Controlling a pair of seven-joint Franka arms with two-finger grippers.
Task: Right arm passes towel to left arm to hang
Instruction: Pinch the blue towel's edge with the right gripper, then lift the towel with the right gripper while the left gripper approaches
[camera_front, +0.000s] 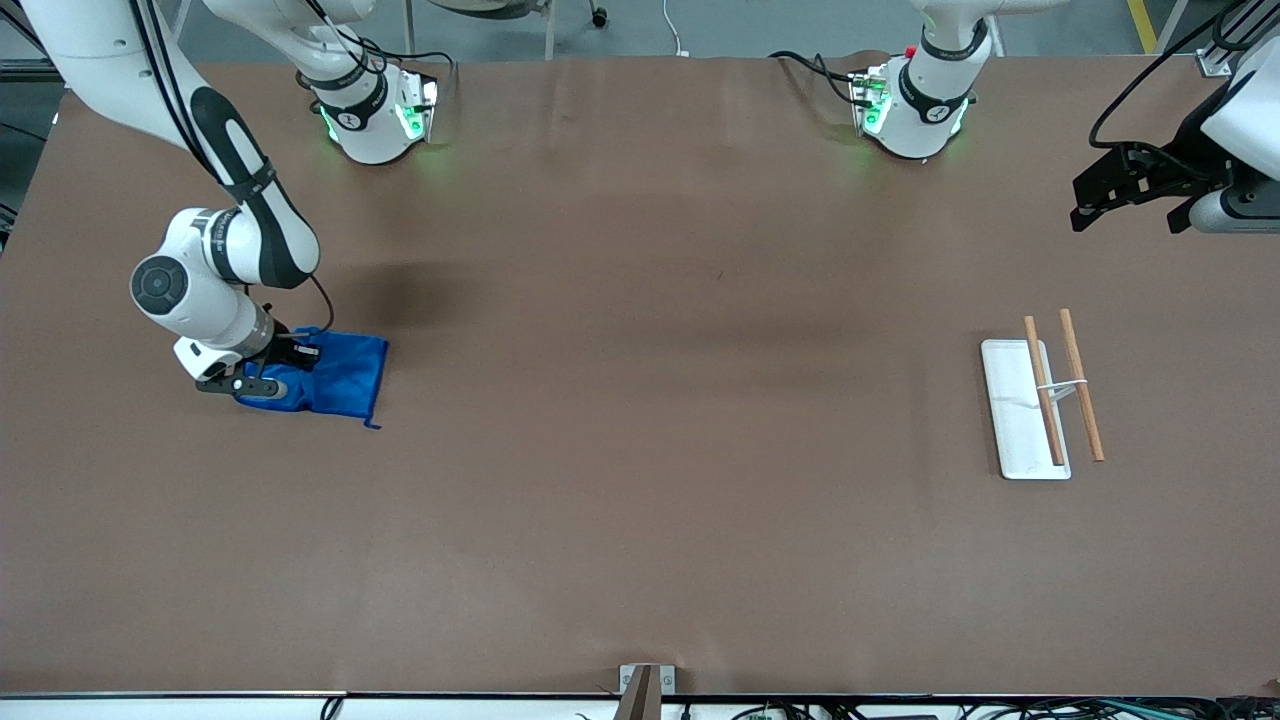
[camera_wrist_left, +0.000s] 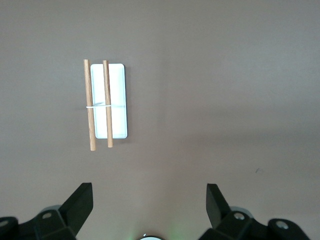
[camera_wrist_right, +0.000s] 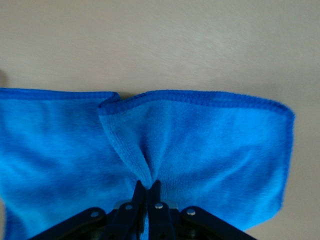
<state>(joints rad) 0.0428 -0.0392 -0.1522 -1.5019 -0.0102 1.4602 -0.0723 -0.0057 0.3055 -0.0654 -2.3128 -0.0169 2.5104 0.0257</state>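
The blue towel (camera_front: 335, 375) lies on the brown table toward the right arm's end. My right gripper (camera_front: 268, 368) is down on the towel's edge. In the right wrist view its fingers are shut on a pinched fold of the towel (camera_wrist_right: 200, 145), right gripper (camera_wrist_right: 147, 187). The cloth bunches into a ridge at the fingertips. My left gripper (camera_front: 1135, 195) is open and empty, up in the air at the left arm's end of the table. In the left wrist view the left gripper (camera_wrist_left: 149, 197) has its fingers wide apart above bare table.
A white rack base (camera_front: 1020, 410) with two wooden rods (camera_front: 1080, 395) stands toward the left arm's end, also in the left wrist view (camera_wrist_left: 117, 100). The two arm bases (camera_front: 375, 115) (camera_front: 915, 110) stand along the table's edge farthest from the front camera.
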